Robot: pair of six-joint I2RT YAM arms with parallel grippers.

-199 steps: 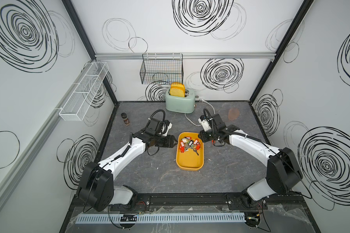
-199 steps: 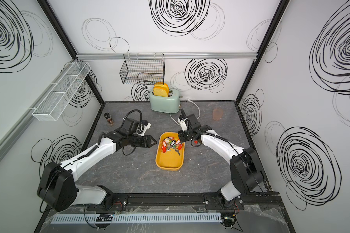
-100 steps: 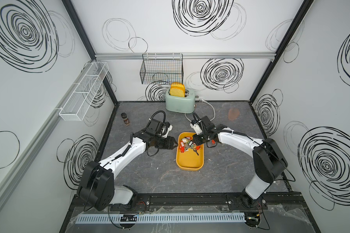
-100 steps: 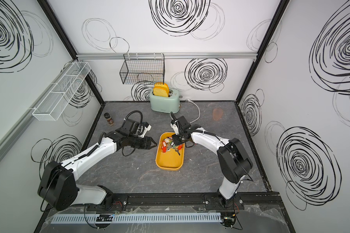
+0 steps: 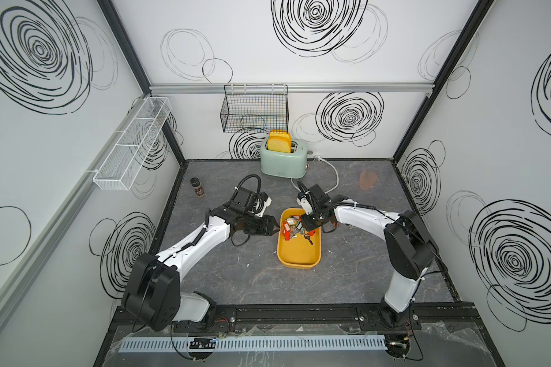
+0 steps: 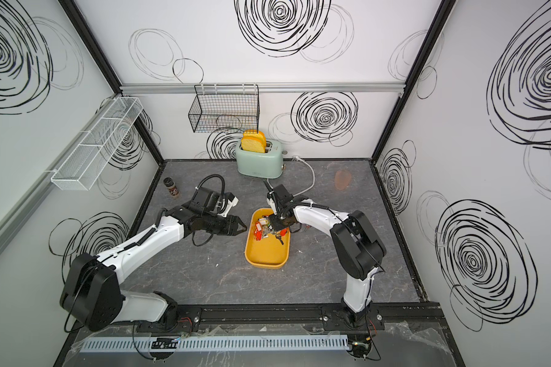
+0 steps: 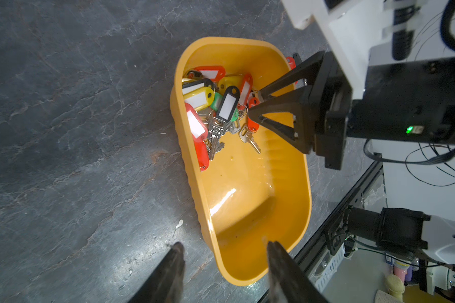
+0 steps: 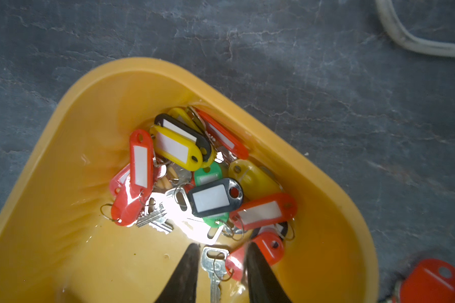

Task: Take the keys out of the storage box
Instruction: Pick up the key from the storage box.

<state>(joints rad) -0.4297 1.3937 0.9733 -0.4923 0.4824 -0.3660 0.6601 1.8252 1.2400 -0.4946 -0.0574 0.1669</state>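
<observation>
Just ahead of right end effector (image 8: 221, 251): keys (image 8: 210, 199).

Grey tabletop (image 5: 268, 279): storage box (image 5: 298, 265), toaster (image 5: 283, 162), jar (image 5: 197, 187)

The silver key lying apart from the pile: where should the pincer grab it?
Probably across its flat head, from above: the silver key lies flat on the storage box floor, clear of the pile, and the right pincer, jaws open, straddles that head.
</observation>
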